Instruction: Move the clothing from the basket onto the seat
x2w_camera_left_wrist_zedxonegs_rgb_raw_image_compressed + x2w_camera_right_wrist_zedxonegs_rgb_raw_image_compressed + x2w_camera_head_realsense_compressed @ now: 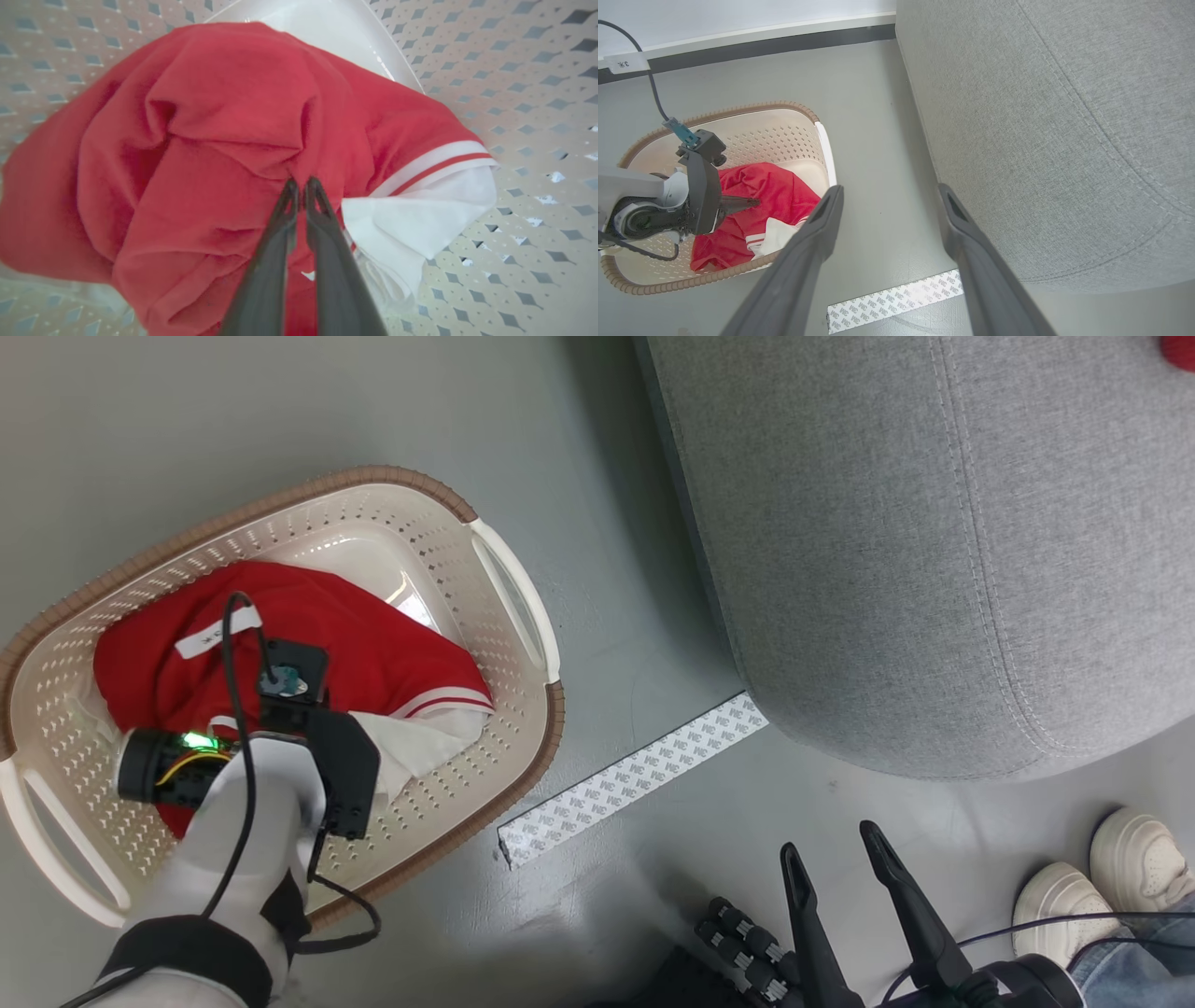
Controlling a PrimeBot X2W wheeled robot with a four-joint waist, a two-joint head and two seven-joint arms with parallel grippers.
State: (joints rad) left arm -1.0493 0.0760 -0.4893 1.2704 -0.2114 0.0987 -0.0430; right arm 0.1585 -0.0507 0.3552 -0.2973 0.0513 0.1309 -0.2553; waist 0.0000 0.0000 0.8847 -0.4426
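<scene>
Now, clothing position? — K.

In the basket (420, 490), on the floor at the left. The clothing (373, 644) is a red heap with a white-and-red striped trim and a white cloth part at its right edge. It covers most of the basket's bottom, with bare white plastic showing at the far side. The seat (934, 523) stands to the right, apart from the basket, grey floor between them. — M.

Left hand? — K.

The left hand (301, 184) is down inside the basket, over the near part of the heap. Its two fingers are drawn almost together, tips nipping a fold of the red fabric; the cloth puckers toward them. The white part lies just right of the tips, not between them. — M.

Right hand? — K.

The right hand (830, 837) hangs at the near right, over the floor between basket and seat. Fingers spread wide, nothing between them, touching nothing. — M.

Other items? — K.

A strip of white printed tape (635, 779) lies on the floor, running from the seat's near left corner toward the basket. Two pale shoes (1134, 859) of a person stand at the near right, beside the seat. A small red patch (1178, 350) shows at the seat's far right edge; cannot tell what it is. — M.
</scene>
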